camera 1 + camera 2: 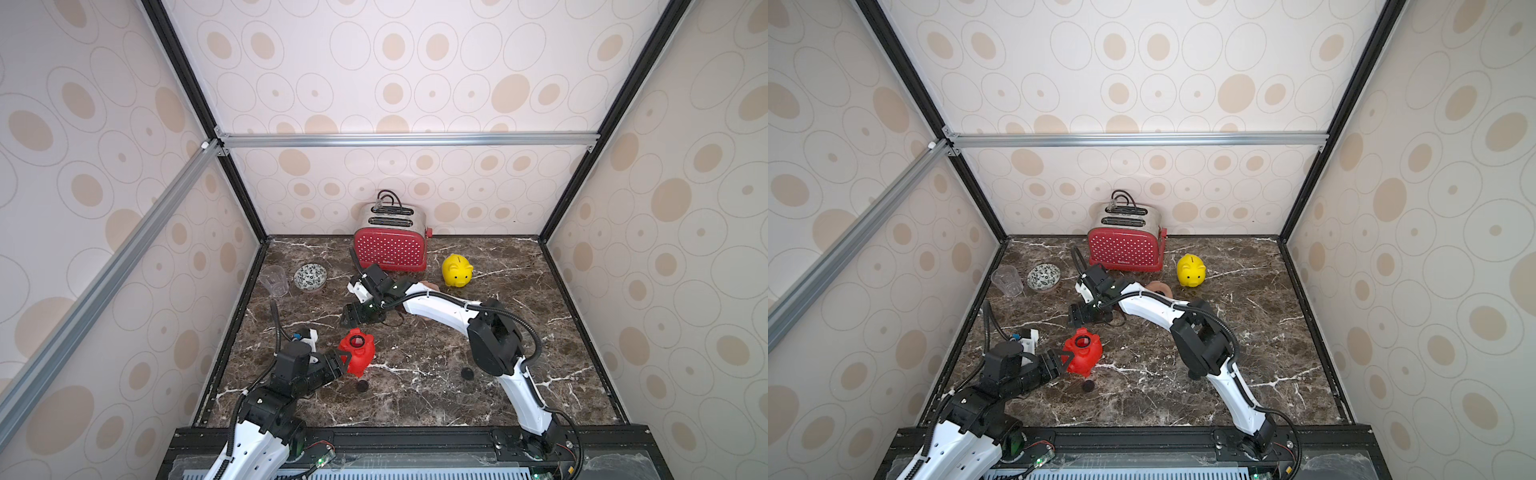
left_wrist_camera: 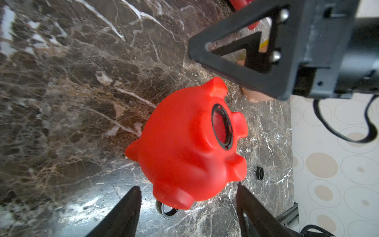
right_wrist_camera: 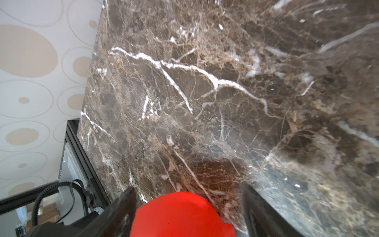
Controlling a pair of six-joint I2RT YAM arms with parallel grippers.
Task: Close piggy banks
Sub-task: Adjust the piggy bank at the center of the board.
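Observation:
A red piggy bank (image 1: 357,351) lies at the front left of the marble table, its open round belly hole facing up (image 2: 184,147). My left gripper (image 1: 343,360) is open right beside it, and its fingers (image 2: 131,205) stand apart on either side of the pig's near end without touching. Just behind the pig, my right gripper (image 1: 347,319) hovers open, with the red body (image 3: 180,215) showing between its fingers. The yellow piggy bank (image 1: 457,270) stands upright at the back. Most of the peach-pink piggy bank (image 1: 1158,288) is hidden behind the right arm.
Two black round plugs lie on the table, one (image 1: 362,385) close in front of the red pig and one (image 1: 467,373) beside the right arm. A red polka-dot toaster (image 1: 390,245) stands at the back wall. A patterned bowl (image 1: 310,276) and a clear cup (image 1: 274,280) are at the back left.

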